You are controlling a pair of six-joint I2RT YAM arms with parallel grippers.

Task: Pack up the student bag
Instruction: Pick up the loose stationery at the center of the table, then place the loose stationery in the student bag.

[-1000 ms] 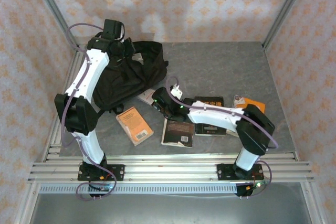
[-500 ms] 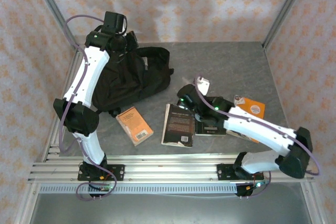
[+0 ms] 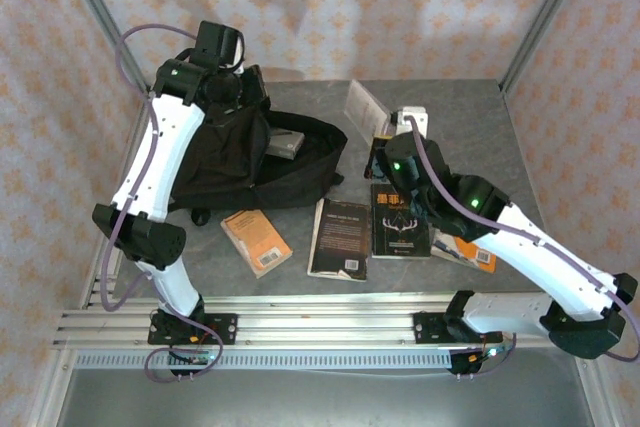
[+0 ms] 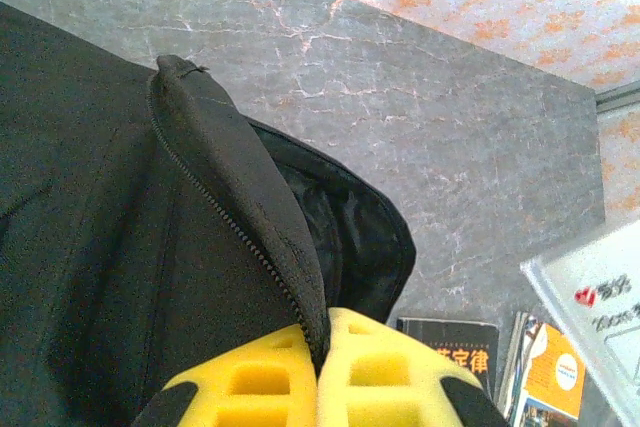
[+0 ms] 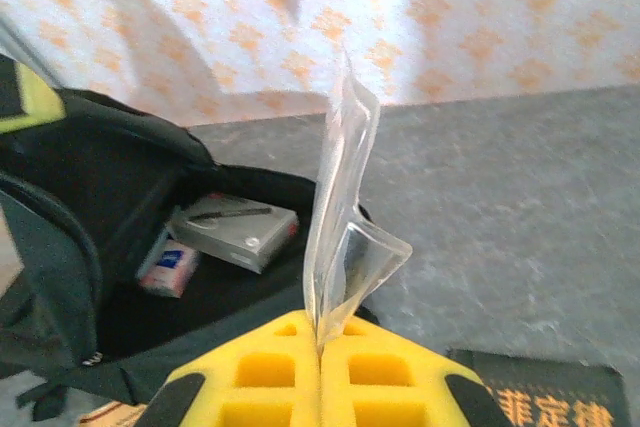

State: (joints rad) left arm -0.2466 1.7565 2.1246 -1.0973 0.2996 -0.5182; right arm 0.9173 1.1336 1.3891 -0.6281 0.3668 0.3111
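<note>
Far-left: student bag (image 3: 235, 162) crosswise, mouth right; left gripper (image 4: 320, 342) clamps flap (image 4: 240, 212), right gripper (image 5: 320, 347) sleeve (image 5: 345, 207).

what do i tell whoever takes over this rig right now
Left gripper: shut on the student bag's zip edge, holding the mouth open.
Right gripper: shut on a clear plastic packet, raised beside the bag.
Done: a grey box lies inside the bag.
Left: the packet, plus an orange book and black books lying on the table.
</note>
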